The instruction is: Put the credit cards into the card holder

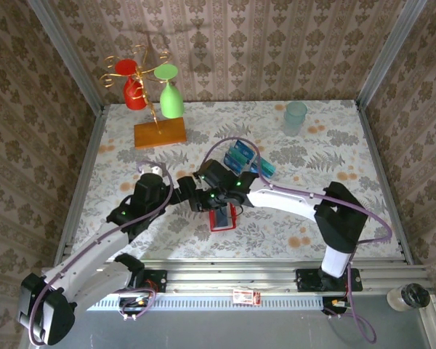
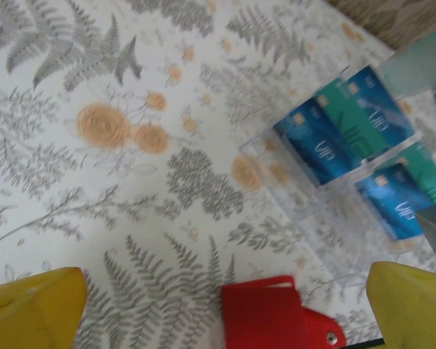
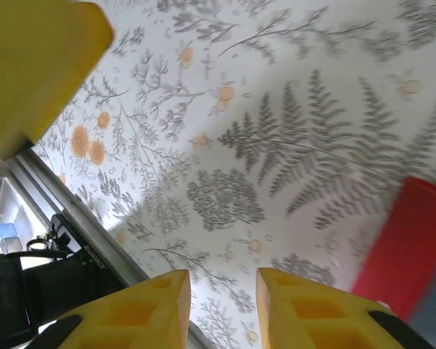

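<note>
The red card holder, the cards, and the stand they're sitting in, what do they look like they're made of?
The card holder looks like leather or faux leather: smooth red with a slight sheen, and a metal snap stud on its flap. The cards look like glossy plastic, printed blue and teal with gold chip patches. The stand is probably clear acrylic; the tablecloth pattern shows through it.

Blue and teal credit cards [image 2: 349, 123] upright; red card holder [image 2: 265, 316] flat nearby

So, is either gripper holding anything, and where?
Nothing held: left fingers stand apart either side of the card holder; right fingers are empty.
</note>
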Robot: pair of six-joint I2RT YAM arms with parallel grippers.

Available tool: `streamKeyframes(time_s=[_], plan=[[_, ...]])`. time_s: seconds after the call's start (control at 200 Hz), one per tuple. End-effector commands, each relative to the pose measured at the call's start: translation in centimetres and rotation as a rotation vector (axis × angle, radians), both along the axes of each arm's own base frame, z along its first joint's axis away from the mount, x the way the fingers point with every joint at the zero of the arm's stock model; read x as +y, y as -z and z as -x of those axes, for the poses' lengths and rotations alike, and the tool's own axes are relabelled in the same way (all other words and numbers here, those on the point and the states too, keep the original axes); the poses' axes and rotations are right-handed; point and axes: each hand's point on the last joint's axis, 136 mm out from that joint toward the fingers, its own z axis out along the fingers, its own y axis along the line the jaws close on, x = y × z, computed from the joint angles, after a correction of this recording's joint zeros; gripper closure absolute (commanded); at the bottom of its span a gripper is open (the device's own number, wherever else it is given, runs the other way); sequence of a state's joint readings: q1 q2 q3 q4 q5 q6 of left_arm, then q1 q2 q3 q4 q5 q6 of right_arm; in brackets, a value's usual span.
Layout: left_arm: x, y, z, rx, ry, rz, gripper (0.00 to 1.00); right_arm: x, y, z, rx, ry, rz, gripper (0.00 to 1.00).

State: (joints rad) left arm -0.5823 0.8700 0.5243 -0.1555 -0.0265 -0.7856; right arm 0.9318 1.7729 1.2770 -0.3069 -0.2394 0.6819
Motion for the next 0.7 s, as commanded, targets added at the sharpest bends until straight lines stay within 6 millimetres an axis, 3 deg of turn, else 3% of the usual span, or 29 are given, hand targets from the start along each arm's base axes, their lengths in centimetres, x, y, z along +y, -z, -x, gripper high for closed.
streamKeyframes(time_s=[0.0, 0.36, 0.695], plan=[[0.7, 2.3, 0.8, 0.064, 0.005, -0.061, 0.0, -2.5, 2.6, -0.4, 0.022, 0.033, 0.112, 0.79], [-1.4, 4.5, 0.7, 0.136, 0.135, -0.151, 0.0, -8.5, 7.0, 0.5, 0.065, 0.152, 0.182, 0.84], [-4.2, 7.2, 1.4, 0.19, 0.274, -0.29, 0.0, -9.3, 9.3, 1.7, 0.104, 0.196, 0.144, 0.85]])
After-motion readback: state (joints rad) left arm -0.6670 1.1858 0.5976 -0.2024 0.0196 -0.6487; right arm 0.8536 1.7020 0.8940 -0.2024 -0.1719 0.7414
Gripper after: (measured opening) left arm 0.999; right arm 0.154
